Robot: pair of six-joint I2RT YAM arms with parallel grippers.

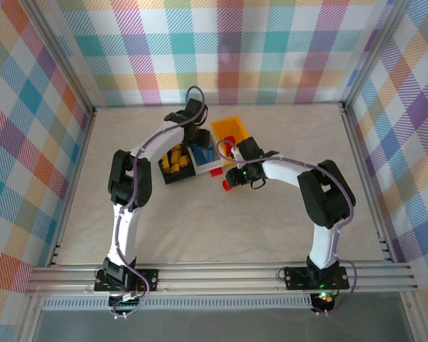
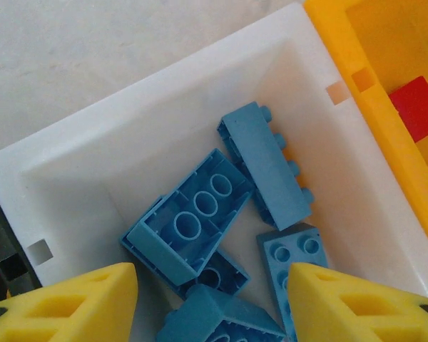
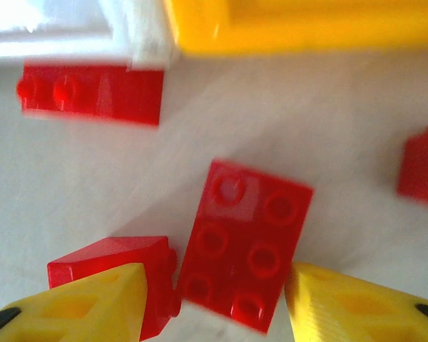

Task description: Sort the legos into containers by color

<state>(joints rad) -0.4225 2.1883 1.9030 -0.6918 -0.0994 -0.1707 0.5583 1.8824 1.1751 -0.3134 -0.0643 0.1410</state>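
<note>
On the pale table (image 1: 200, 228), wide bare surface runs to the left, right and near edges. The three joined bins sit in the middle, towards the far edge. The black plastic bin (image 1: 170, 178) holds yellow studded bricks (image 1: 175, 162). Beside it, the left gripper (image 2: 212, 274) hangs released over the white plastic bin (image 2: 128, 128) of blue studded bricks (image 2: 267, 167). The orange-yellow plastic bin (image 2: 342, 78) holds a red brick (image 2: 417, 107). Near these bins, on the open table, the right gripper (image 3: 215, 274) straddles a flat red six-stud brick (image 3: 246, 249), which touches a second red brick (image 3: 107, 260). That claw does not grasp the flat brick.
</note>
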